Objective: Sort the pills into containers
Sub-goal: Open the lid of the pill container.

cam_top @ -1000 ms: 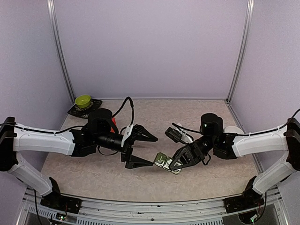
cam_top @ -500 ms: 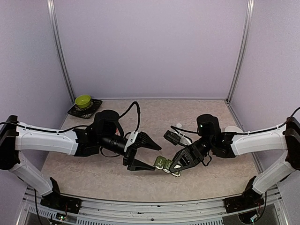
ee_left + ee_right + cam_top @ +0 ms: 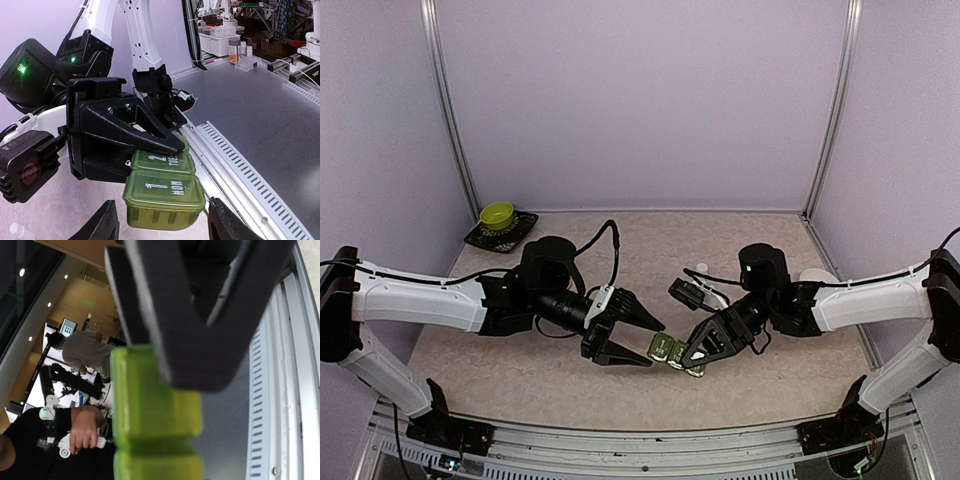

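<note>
Nearest the arm bases, at about 6 o'clock above the pale speckled tabletop (image 3: pixel 530 375), the dark green plastic strip of three joined square containers (image 3: pixel 665 349) hangs between the two grippers.

Right gripper (image 3: pixel 688 353): jaws clamped on the strip from its 3 o'clock side. One black finger (image 3: pixel 150 137) lies over the lids of the farther compartments.

Left gripper (image 3: pixel 653 345): jaws partly spread, standing either side of the strip's free end at its 9 o'clock and holding nothing. No contact with the plastic appears, though the wrist view crops the fingertips.

All visible lids are closed, and their pale lettering reads MON and TUE. The strip hangs clear of the table.

Farther back, a small white bottle (image 3: pixel 701 268) stands at 12 o'clock of the right gripper. At the far 10 o'clock corner, a lime-green bowl (image 3: pixel 497 214) sits on a dark tray (image 3: pixel 485 240).
</note>
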### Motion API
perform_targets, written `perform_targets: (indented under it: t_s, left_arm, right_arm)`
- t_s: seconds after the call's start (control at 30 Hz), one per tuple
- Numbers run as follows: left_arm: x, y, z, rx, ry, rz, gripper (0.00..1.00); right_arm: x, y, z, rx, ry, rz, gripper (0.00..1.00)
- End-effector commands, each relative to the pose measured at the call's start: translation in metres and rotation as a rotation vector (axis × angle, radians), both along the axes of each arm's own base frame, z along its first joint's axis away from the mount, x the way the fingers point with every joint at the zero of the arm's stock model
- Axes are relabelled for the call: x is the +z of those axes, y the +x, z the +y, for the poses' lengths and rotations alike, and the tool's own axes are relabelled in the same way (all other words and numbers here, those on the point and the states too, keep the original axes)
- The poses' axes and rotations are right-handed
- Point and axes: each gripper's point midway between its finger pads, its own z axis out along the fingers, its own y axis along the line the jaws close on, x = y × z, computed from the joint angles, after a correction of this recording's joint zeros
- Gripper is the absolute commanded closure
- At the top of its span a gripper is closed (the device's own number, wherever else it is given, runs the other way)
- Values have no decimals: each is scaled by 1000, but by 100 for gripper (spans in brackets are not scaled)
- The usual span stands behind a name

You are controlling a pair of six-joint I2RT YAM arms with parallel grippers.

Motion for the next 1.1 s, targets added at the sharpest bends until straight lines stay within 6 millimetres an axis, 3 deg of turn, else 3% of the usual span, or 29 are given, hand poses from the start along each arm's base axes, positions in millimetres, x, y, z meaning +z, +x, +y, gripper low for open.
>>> perform_targets:
  t_s: [0.0, 0.33, 0.67, 1.07]
  left_arm:
    - [4, -11, 0, -45, -16, -9, 42]
    - [4, -13, -1, -46, -16, -18, 55]
    - [3, -13, 1, -35, -12, -25, 57]
    - [9, -6, -1, 26, -32, 0, 76]
  right_arm:
    - [7, 0, 5, 17, 15, -8, 88]
    - [8, 0, 5, 21, 17, -6, 88]
    - [14, 0, 4, 24, 30, -7, 88]
    - [13, 1, 5, 26, 26, 0, 88]
